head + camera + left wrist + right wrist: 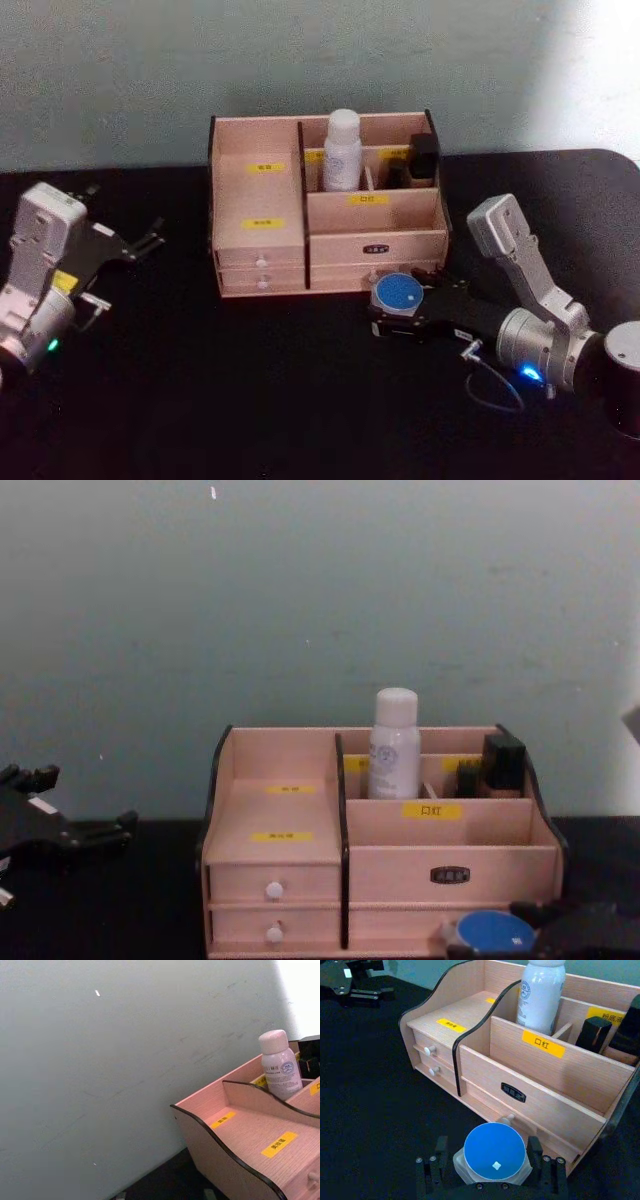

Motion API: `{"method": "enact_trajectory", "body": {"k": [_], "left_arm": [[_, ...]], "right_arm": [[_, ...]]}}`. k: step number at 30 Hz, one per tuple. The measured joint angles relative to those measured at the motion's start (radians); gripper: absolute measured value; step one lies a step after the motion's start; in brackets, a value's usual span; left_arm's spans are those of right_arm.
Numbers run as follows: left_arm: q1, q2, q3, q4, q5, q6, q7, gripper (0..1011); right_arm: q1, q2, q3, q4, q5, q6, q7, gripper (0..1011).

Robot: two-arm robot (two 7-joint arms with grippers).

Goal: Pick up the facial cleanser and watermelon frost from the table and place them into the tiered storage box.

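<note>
Two grippers show in the head view: the right gripper (pixel 400 312) straddles a blue-lidded jar (pixel 398 294) just before the tiered storage box (pixel 265 205) on the black table (pixel 250 400); the left gripper (pixel 148 241) rests near the table's left edge, its fingers narrowly apart, holding nothing. A white bottle (pixel 342 150) stands in a rear compartment.

In the left wrist view, the bottle (pixel 278 1064) has small unreadable print.

In the right wrist view, fingers (pixel 535 1152) flank the jar (pixel 494 1151) beside a white drawer knob; one yellow label (pixel 543 1043) reads 口红.

In the chest view, the jar (pixel 492 933) sits low before the box (pixel 290 880).

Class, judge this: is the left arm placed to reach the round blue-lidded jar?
Probably not. The left end effector sits off the wooden tiered storage box's left side; the jar lies front-right, between the right end effector's fingers.
</note>
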Motion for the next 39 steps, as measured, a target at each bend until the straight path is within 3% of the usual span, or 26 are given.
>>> {"method": "enact_trajectory", "body": {"k": [24,28,36,39], "left_arm": [[0.000,0.000,0.000,0.000,0.000,0.000,0.000,1001],[0.000,0.000,0.000,0.000,0.000,0.000,0.000,1001],[0.000,0.000,0.000,0.000,0.000,0.000,0.000,1001],[0.000,0.000,0.000,0.000,0.000,0.000,0.000,1001]], "right_arm": [[0.008,-0.003,-0.008,0.012,-0.002,0.007,-0.009,1000],[0.007,-0.003,-0.008,0.012,-0.003,0.007,-0.009,941],[0.007,-0.003,-0.007,0.011,-0.003,0.007,-0.009,722],[0.007,-0.003,-0.007,0.011,-0.003,0.007,-0.009,712]]}}
